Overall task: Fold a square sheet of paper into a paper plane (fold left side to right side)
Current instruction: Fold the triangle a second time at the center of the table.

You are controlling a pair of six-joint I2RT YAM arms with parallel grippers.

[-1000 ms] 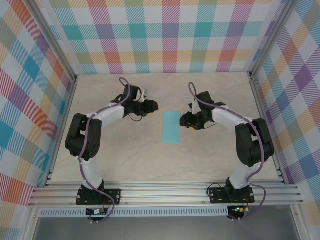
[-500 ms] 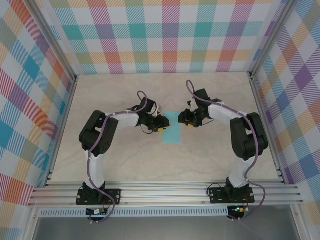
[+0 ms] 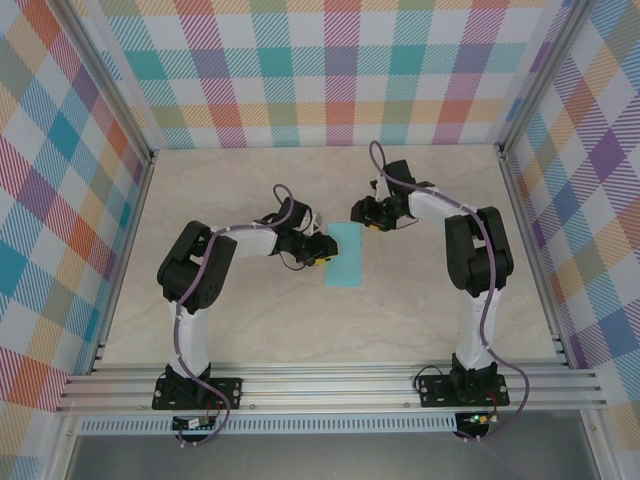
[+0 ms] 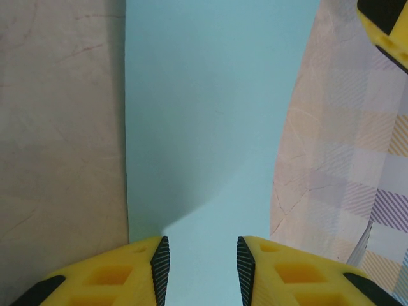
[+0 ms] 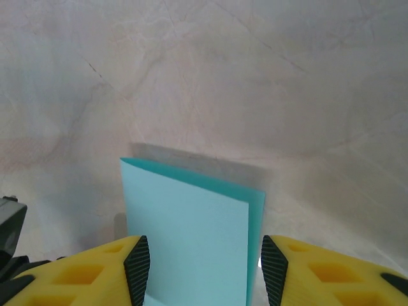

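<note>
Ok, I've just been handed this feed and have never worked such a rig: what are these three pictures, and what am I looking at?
These are two small robot arms, the left arm and the right arm, bolted at the near edge of a table. The wide picture comes from a fixed camera above and behind them, so their bases are at the bottom. The other two come from a camera on each wrist, looking out past that arm's own yellow fingers. On the table lies the turquoise sheet of paper, folded in half into a narrow rectangle; the right wrist view shows its two layers. The left gripper is at its left long edge, the right gripper at its far right corner. Both have their jaws apart, and neither looks clamped on the paper.
</note>
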